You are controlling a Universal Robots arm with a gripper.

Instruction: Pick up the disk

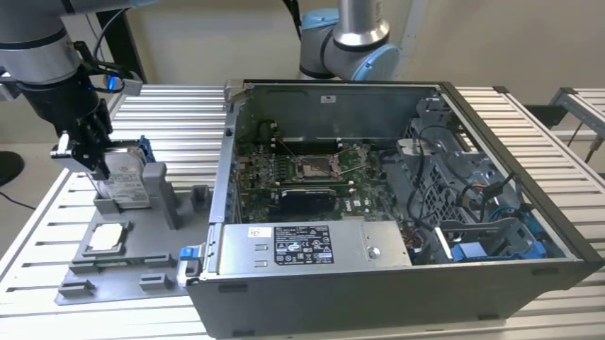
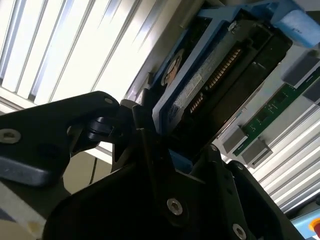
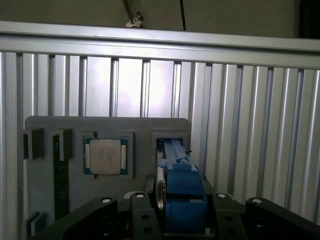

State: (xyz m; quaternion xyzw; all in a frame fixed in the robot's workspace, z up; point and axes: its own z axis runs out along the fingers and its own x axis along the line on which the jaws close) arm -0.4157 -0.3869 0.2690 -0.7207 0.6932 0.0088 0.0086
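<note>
1. At the exterior view's left, the gripper [image 1: 92, 161] is open around the top edge of the disk [image 1: 127, 183]. In the first wrist view the disk's blue rail [image 3: 181, 192] is seen between the fingers [image 3: 145, 212].
2. The disk is stood on edge in the upright slot of the grey tray [image 1: 113, 273], behind the small chip [image 1: 107, 236] and well apart from the computer case [image 1: 378, 297]. It has not cleared the slot.
3. Risk: only a narrow strip near the edge would be held, partly on plastic, so slipping or tilting is likely if the clamp is off-centre.
4. Risk: if the pull is off-vertical, the disk could bind in the slot and the tray be dragged up with it.
5. Look: flat silver-grey metal with a pale label and blue edge rails. In the second wrist view a dark face [image 2: 235, 75] with a row of gold contacts is shown.
</note>
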